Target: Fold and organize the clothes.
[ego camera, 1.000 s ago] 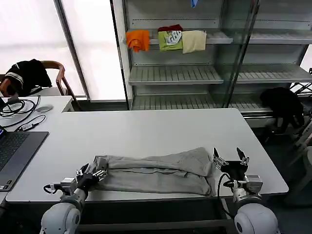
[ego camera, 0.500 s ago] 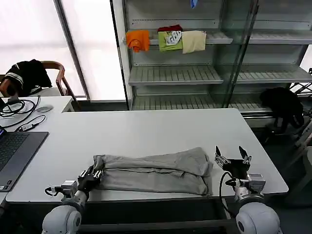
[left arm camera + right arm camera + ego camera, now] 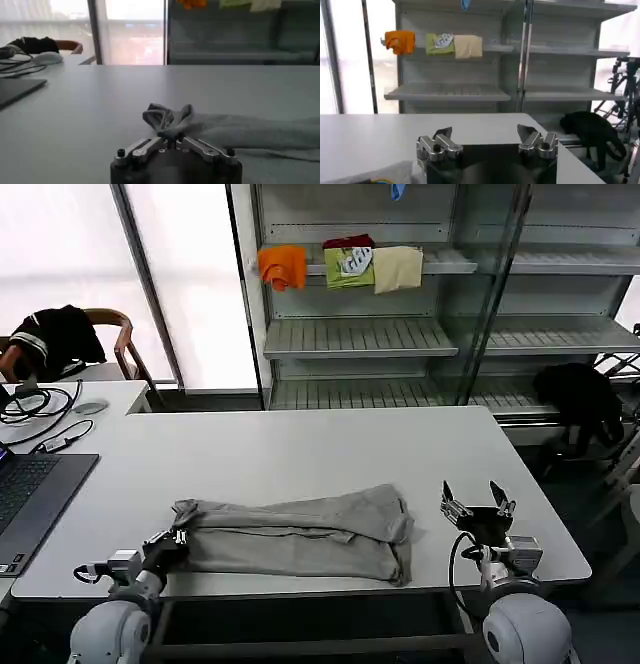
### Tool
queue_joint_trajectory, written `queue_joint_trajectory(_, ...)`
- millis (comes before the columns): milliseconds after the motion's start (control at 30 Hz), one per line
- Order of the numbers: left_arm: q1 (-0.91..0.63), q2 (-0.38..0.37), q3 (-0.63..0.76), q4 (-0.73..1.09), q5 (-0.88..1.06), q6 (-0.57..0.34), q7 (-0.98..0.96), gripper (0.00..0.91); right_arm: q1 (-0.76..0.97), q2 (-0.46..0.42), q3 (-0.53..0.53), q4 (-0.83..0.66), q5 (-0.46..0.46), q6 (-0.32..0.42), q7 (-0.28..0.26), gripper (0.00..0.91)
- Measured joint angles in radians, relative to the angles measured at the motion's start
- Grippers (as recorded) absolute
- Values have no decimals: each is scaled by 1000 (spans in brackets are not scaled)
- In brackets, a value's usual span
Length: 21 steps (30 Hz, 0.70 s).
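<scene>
Our left pincer (image 3: pixel 170 542) grips the left end of the grey shirt (image 3: pixel 295 534), lying folded lengthwise along the near edge of the surface (image 3: pixel 300 454). Our right pincer (image 3: pixel 476 506) waits wide beside it. We should drag low and evenly, avoiding bunching.
</scene>
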Motion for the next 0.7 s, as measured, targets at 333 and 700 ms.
queue_joint_trajectory(333, -4, 181, -172, 64, -84, -8, 14, 10, 28, -2, -14, -10, 2, -5, 0, 907)
queue_joint_trajectory(700, -29, 415, -308, 233, -120, -27, 39, 10, 26, 2, -16, -18, 4, -2, 1, 907)
